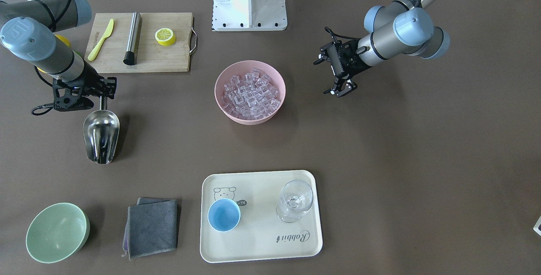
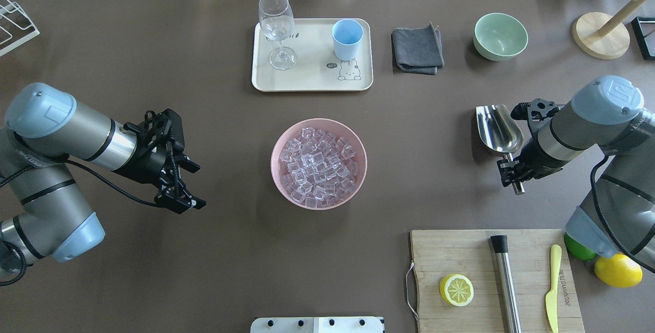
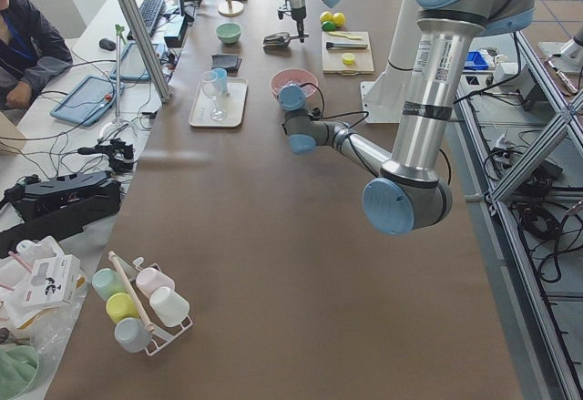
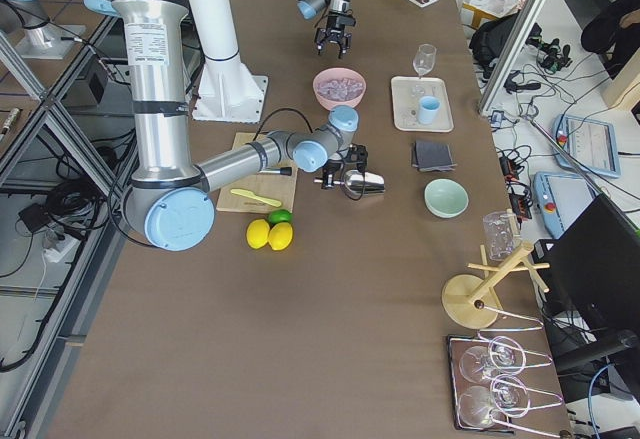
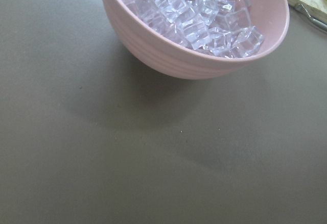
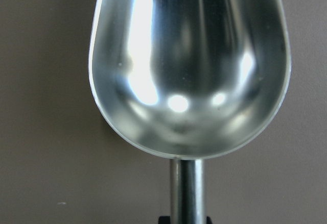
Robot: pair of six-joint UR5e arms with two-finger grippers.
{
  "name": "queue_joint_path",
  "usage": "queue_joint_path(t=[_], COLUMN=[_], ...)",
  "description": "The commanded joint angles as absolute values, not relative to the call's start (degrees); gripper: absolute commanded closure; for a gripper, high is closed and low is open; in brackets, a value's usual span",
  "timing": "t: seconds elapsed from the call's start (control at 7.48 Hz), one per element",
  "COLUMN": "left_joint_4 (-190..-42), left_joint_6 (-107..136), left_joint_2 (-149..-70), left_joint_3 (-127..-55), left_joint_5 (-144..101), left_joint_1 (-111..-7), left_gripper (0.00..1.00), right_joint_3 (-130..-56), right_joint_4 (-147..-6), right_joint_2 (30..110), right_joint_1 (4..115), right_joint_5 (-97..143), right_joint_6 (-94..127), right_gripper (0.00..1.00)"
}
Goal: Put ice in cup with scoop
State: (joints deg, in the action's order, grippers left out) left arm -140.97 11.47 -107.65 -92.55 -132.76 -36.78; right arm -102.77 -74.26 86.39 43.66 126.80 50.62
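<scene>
The scoop (image 6: 189, 66) fills your right wrist view: its polished trough faces up, and its thin handle runs back into the right end effector (image 2: 510, 169), which is clenched on that handle. In the overhead view you see the trough pointing ahead of this end effector, away from the robot, over the brown tabletop (image 2: 204, 261). The left end effector (image 2: 185, 185) hangs released, its fingers spread with nothing between them. It is aimed toward the pink bowl (image 2: 280, 141), which lies between the two end effectors and well apart from each. The ice (image 2: 318, 165) is heaped in that bowl as many clear cubes, and your left wrist view shows the bowl's wall and the cubes just ahead of the left end effector. The cup (image 2: 347, 39), light blue and upright, stands on the cream tray (image 2: 307, 80). It is beyond the bowl from both end effectors and well apart from the scoop. A stemmed glass (image 2: 277, 23) stands on the same tray, on the side nearer the left end effector. On the robot's side of the right end effector lies a cutting board (image 2: 445, 251). It carries a lemon half (image 2: 456, 290), a steel cylinder (image 2: 506, 284) and a yellow knife (image 2: 551, 292).
</scene>
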Motion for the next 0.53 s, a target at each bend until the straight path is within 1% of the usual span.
queue_joint_path(t=[0.0, 0.27, 0.4], left_joint_4=[-146.05, -146.69, -149.04], left_joint_6=[11.34, -3.01, -3.95], left_joint_2=[-111.80, -112.93, -114.33], left_joint_3=[-88.24, -86.67, -85.36], left_joint_5=[-126.08, -123.32, -118.61], left_joint_1=[-32.01, -31.90, -31.38], left_gripper=[0.02, 0.01, 0.02], right_joint_3=[-107.90, -114.32, -116.52], right_joint_4=[-78.79, -85.58, -86.82], right_joint_2=[86.57, 86.13, 86.13], right_joint_1=[45.52, 46.05, 46.75], right_joint_5=[127.80, 125.78, 125.34], right_joint_6=[50.45, 46.26, 43.10], right_gripper=[1.00, 1.00, 1.00])
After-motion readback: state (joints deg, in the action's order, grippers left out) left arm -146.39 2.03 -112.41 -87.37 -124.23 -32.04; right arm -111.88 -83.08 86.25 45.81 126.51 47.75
